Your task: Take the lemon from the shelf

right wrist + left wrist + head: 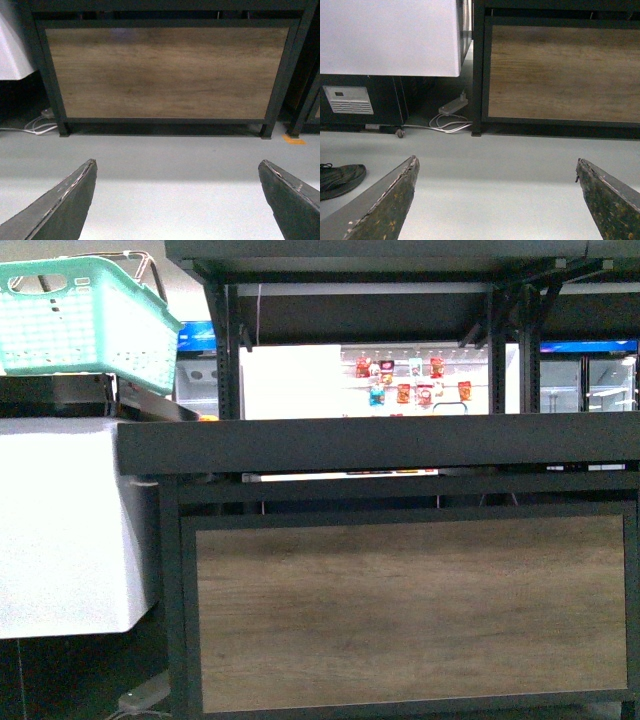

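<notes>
Although the lemon is what the task wants, none of the 3 views shows it. The front camera sits level with the lip of the shelf [400,445], so the deck behind that lip is hidden, and I cannot tell where the fruit lies.

The shelf fills the centre and right of the front frame. Its black deck edge runs across the middle, with a darker deck overhead and the brown wood-grain panel [410,610] below.

Both arms seem parked low, which is probably why their cameras see only the panel and the rack's feet. The left gripper [496,162] is released, its 2 fingers spread wide with only floor between them. The right gripper [177,162] is spread the same way and holds nothing. Judging from this, the reach has not begun, and both arms would need to rise above the lip first.

A teal basket [85,320] sits at the upper left of the front frame, above a white cabinet [60,530]. The pale grey floor [165,155] is smooth. A power strip with looped cable [452,106] lies by the rack's leg, and a dark shoe [340,177] rests on the floor. Through the rack, at upper centre, snack packets [410,380] hang in a bright shop.
</notes>
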Action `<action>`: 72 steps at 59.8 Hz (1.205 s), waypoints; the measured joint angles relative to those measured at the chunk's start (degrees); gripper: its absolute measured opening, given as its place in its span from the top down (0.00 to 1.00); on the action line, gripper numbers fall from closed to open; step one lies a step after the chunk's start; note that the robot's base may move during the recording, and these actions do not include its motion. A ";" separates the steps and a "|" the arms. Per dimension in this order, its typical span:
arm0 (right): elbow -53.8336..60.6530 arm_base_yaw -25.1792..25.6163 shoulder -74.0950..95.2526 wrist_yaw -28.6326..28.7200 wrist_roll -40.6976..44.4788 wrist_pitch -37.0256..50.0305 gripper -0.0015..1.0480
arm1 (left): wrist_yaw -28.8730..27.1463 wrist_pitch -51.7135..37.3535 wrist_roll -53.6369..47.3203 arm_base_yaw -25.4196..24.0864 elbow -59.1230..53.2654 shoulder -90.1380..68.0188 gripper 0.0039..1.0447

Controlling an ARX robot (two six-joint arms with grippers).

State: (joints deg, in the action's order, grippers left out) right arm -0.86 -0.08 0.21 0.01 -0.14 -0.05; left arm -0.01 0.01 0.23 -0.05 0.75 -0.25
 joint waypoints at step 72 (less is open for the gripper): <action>0.00 0.00 0.00 0.00 0.00 0.00 0.07 | -0.02 0.00 0.02 0.00 0.00 0.00 0.08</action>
State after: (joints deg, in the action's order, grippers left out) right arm -0.86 -0.08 0.21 0.01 -0.14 -0.05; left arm -0.03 0.01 0.25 -0.05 0.75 -0.25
